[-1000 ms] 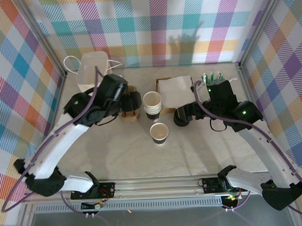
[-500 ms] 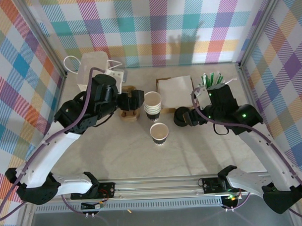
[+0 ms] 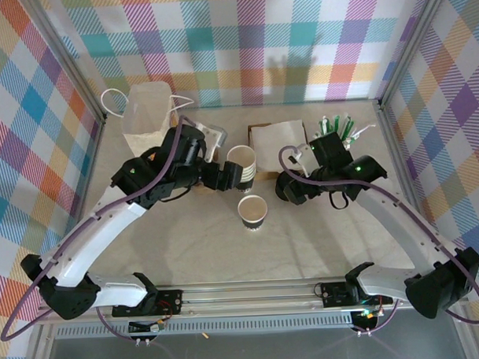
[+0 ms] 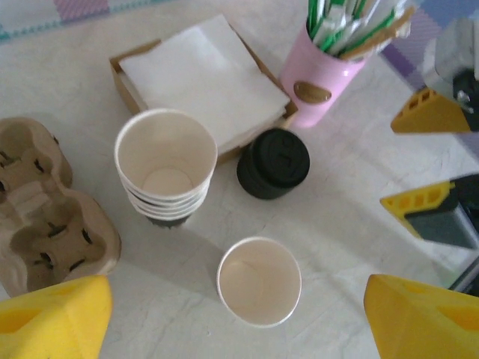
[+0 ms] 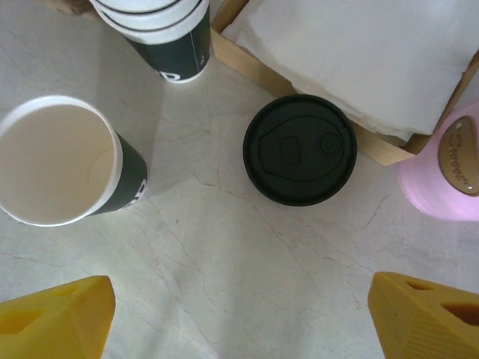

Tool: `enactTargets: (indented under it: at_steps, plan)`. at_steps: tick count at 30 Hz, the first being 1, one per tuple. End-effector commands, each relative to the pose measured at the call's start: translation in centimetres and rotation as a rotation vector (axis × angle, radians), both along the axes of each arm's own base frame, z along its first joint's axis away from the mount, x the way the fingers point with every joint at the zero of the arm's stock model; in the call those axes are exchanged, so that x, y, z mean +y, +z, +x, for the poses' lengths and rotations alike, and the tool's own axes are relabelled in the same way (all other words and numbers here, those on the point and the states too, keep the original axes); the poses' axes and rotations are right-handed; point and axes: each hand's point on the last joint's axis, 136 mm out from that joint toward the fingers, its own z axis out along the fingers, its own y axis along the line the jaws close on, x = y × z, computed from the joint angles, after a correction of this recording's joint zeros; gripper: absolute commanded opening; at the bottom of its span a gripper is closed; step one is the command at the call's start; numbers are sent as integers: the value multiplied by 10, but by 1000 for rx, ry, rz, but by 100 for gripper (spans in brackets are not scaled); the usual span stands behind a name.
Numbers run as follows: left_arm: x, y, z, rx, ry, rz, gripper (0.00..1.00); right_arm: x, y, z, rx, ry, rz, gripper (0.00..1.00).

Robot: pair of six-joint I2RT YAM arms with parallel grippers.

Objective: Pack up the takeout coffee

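L jaws nearer cup stack (image 3: 240, 160), maybe lower

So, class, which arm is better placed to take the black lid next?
Right. The right gripper, open, hangs almost directly above the black lid; the left gripper is beside the cup stack, farther off.

Your left arm (image 3: 107, 223) curves inward, and your left claw (image 4: 238, 318) points down, jaws wide apart, gripping nothing; your right arm (image 3: 398, 213) mirrors it, right claw (image 5: 239, 314) spread wide too.
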Motion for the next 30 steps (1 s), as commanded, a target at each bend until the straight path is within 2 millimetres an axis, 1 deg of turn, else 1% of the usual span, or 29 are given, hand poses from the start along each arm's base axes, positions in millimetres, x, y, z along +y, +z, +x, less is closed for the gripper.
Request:
enactTargets:
  at_steps: [1,6,10,16,25,30]
  plan:
    - [2,-17,-11,37,-59,28,87,5,-6,11,-25,47,4,89]
    - [6,-30,-14,45,-44,28,87,0,-22,26,10,33,27,91]
    - [9,-34,-15,51,-25,21,87,-6,-32,38,22,25,30,91]
    - [13,-36,-13,52,1,24,87,-5,-48,51,46,45,2,91]
    - [16,-39,-13,57,3,62,86,-1,-71,60,96,56,-10,87]
    - [14,-42,-12,70,0,69,87,-1,-74,66,94,48,-21,87]
